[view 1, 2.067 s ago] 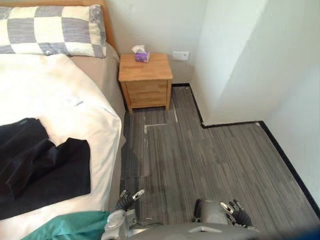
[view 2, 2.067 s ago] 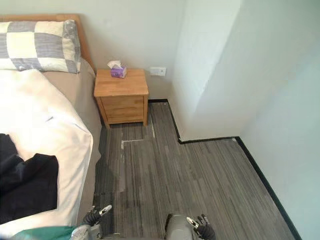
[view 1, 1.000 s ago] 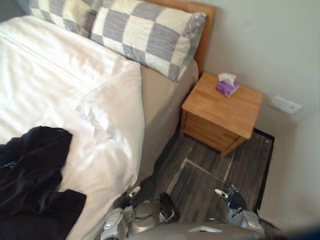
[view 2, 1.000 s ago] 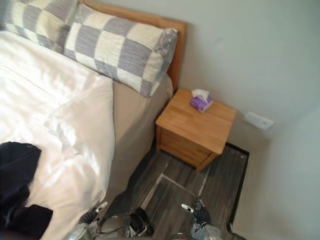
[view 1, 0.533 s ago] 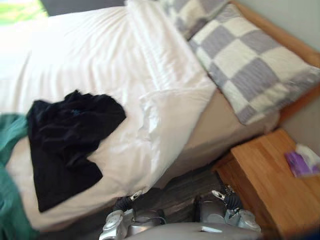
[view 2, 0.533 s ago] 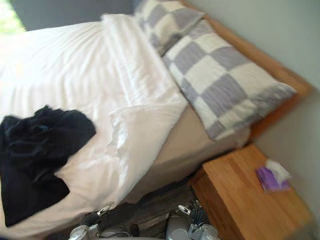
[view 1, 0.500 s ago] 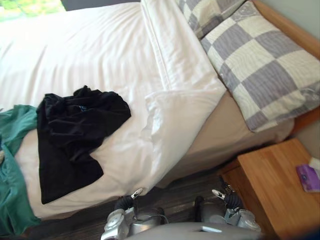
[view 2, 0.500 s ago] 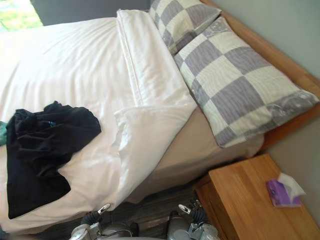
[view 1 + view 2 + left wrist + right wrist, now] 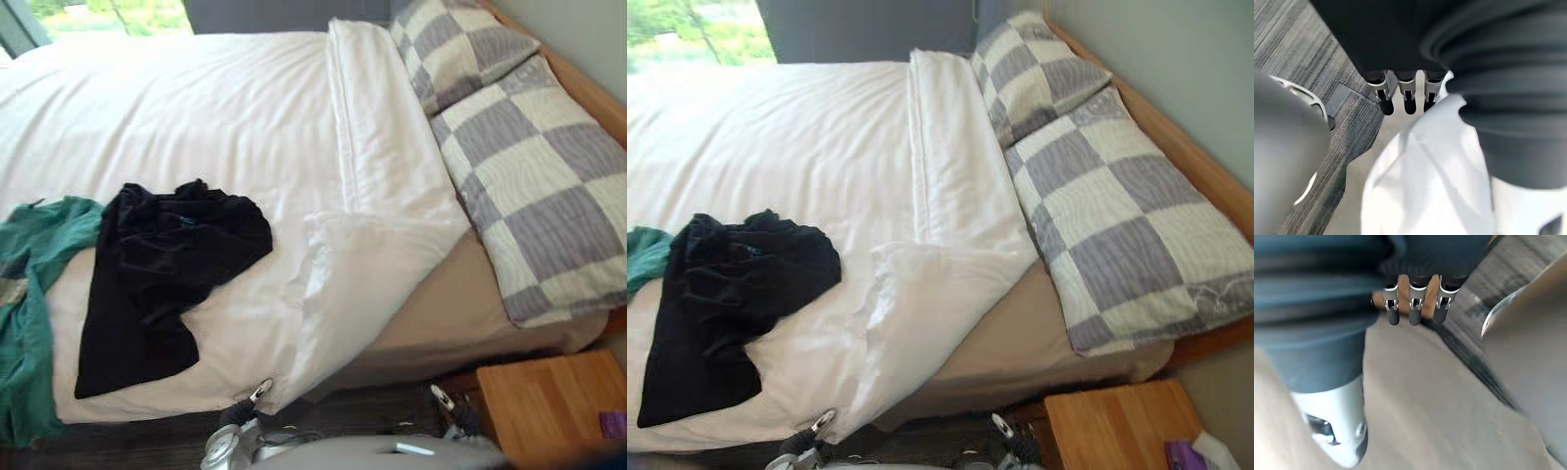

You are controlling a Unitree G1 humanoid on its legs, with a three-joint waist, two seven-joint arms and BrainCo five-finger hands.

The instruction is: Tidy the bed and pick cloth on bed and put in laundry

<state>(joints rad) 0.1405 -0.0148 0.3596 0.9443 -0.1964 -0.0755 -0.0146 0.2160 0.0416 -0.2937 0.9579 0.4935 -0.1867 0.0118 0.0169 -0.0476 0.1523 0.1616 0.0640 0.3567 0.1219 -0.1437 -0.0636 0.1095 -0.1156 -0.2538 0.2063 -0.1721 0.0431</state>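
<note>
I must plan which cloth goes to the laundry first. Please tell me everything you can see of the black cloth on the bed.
The black cloth is a soft, matt garment, crumpled at its far part and spread flatter at its near part. A small bluish spot shows near its far end. It lies on the white duvet, left of its folded-back corner, and its left edge meets a green cloth. Nothing else touches it.

You are not getting any readable text here. The black cloth [image 9: 162,269] on the bed is showing a small teal patch [image 9: 184,221], possibly a label, too small to read. The purple box [image 9: 1187,456] on the nightstand [image 9: 1112,426] is giving you no legible print.
</note>
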